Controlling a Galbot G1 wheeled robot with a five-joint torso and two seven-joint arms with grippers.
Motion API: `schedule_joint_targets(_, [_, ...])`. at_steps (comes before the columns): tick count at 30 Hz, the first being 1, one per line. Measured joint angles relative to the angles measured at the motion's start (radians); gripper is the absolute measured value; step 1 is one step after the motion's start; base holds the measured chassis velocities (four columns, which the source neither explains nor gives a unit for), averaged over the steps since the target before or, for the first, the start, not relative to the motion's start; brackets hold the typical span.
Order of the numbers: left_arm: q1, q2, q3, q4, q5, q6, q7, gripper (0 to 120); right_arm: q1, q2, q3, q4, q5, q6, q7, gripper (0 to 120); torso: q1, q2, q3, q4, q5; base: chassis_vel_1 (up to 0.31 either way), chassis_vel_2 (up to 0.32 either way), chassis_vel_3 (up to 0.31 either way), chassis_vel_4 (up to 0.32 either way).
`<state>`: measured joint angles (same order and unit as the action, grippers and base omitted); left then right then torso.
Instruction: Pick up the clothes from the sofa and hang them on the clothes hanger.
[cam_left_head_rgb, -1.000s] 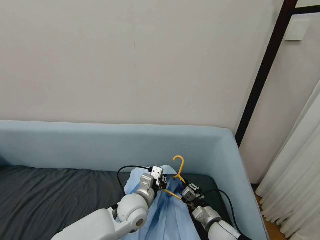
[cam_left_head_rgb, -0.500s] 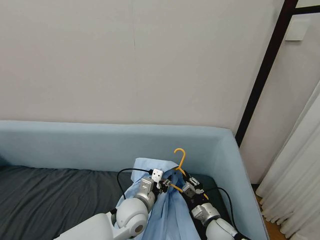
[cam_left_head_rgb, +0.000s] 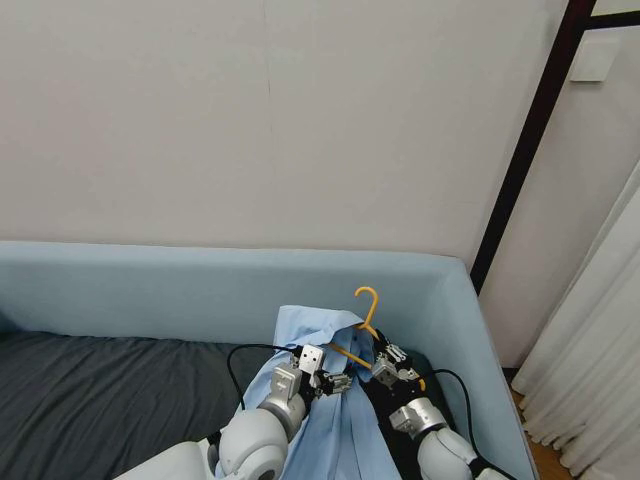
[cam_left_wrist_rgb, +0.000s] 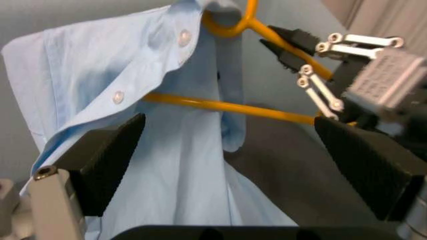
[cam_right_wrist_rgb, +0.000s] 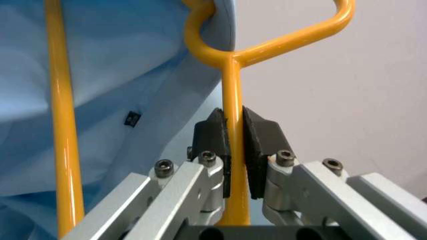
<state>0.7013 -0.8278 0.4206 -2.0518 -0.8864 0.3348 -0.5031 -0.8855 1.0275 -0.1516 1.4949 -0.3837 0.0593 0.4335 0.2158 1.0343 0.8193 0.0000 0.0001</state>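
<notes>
Yellow hanger (cam_right_wrist_rgb: 231, 90) sits clamped between right gripper (cam_right_wrist_rgb: 235, 145) fingers (cam_right_wrist_rgb: 261, 140); left gripper (cam_left_wrist_rgb: 228, 122) fingers (cam_left_wrist_rgb: 107, 155) gape, facing shirt (cam_left_wrist_rgb: 100, 65).

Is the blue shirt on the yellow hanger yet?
Partly: the shirt covers one hanger arm; the other is bare, gripped by the right tool.

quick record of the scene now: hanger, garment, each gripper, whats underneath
hanger: yellow hanger, hook up, raised above the seat
garment: light blue shirt, collar end draped on the hanger, the rest hanging down
right arm: right gripper shut on the hanger's bare arm below the hook
left arm: left gripper open, at the shirt front
underneath: sofa, light blue back, dark seat
</notes>
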Motion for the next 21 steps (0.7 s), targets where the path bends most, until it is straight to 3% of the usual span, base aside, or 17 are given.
schedule_joint_targets(4, [0.039, 0.059, -0.059, -0.037, 0.031, -0.061, 0.084, 100, 0.002, 0.004, 0.006, -0.01, -0.037, 0.034, 0.016, 5, 0.0, 0.0, 0.0, 0.0, -0.0001, 0.0, 0.0, 0.0, 0.0])
schedule_joint_targets(8, [0.1, 0.176, -0.217, -0.095, 0.05, -0.148, 0.203, 100, 0.009, 0.005, 0.016, -0.01, -0.097, 0.083, 0.031, 5, 0.0, 0.0, 0.0, 0.0001, -0.0001, 0.0, 0.0, 0.0, 0.0])
schedule_joint_targets(9, [0.1, 0.176, -0.217, -0.095, 0.05, -0.148, 0.203, 100, 0.009, 0.005, 0.016, -0.01, -0.097, 0.083, 0.031, 5, 0.0, 0.0, 0.0, 0.0001, -0.0001, 0.0, 0.0, 0.0, 0.0])
schedule_joint_targets(11, [0.111, 0.245, -0.286, -0.101, 0.05, -0.177, 0.288, 100, 0.011, 0.001, 0.024, -0.01, -0.124, 0.105, 0.031, 5, 0.0, 0.0, 0.0, 0.0003, -0.0002, 0.0, 0.0, 0.0, 0.0])
schedule_joint_targets(19, [0.065, 0.354, -0.357, -0.007, 0.024, -0.255, 0.483, 100, 0.0, 0.006, 0.037, -0.01, -0.193, 0.154, 0.038, 5, 0.0, 0.0, 0.0, -0.0003, -0.0002, 0.0, 0.0, 0.0, 0.0])
schedule_joint_targets(21, [0.053, 0.38, -0.375, 0.047, 0.007, -0.309, 0.583, 100, 0.004, 0.011, 0.038, -0.018, -0.226, 0.178, 0.04, 5, 0.0, 0.0, 0.0, 0.0003, -0.0001, 0.0, 0.0, 0.0, 0.0])
